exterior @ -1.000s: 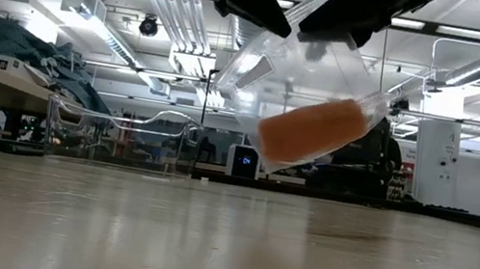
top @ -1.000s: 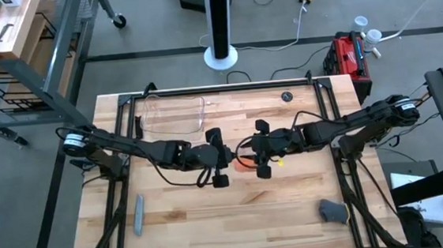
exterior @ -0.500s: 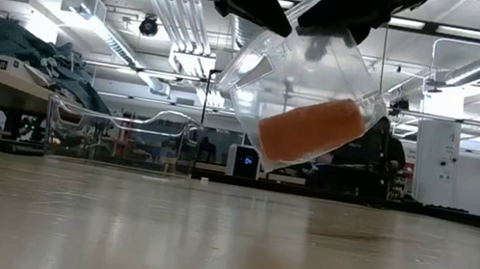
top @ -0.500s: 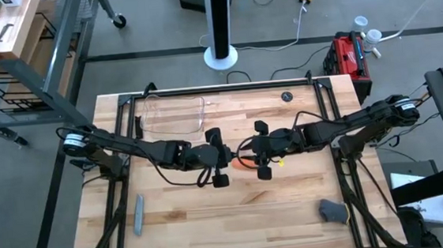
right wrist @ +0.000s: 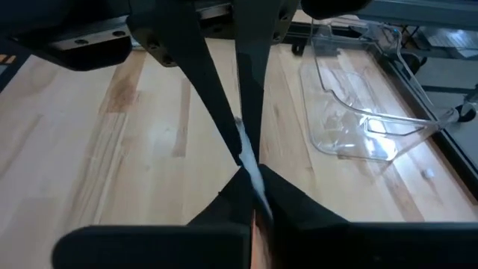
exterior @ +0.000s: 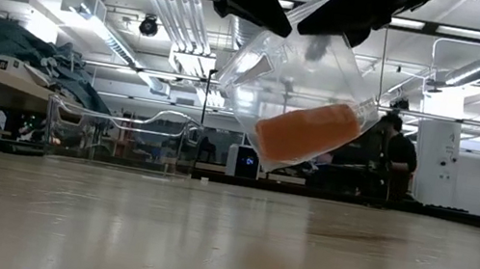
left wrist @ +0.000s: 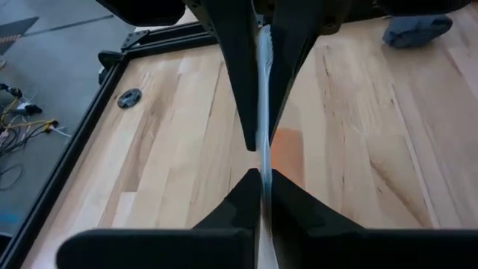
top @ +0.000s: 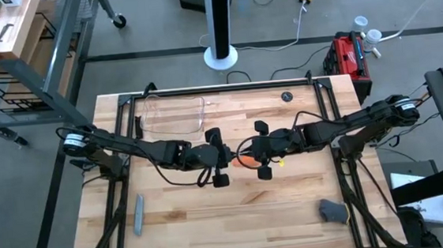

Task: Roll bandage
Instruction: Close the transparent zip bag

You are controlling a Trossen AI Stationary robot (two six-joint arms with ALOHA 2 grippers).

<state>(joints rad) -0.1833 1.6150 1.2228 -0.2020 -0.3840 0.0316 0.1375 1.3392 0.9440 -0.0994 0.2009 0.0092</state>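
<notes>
The bandage [exterior: 307, 132], a stubby orange roll, hangs inside a clear plastic bag [exterior: 301, 72] above the table's [top: 291, 206] middle; the left gripper [top: 222, 157] and right gripper [top: 257, 151] each pinch the bag's top edge, probably to pull it open.

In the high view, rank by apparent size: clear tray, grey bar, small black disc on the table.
1. Clear tray, clearly largest.
2. Grey bar, long but narrow.
3. Black disc, smallest.
All lie on the table, so nearness hardly skews this.
</notes>
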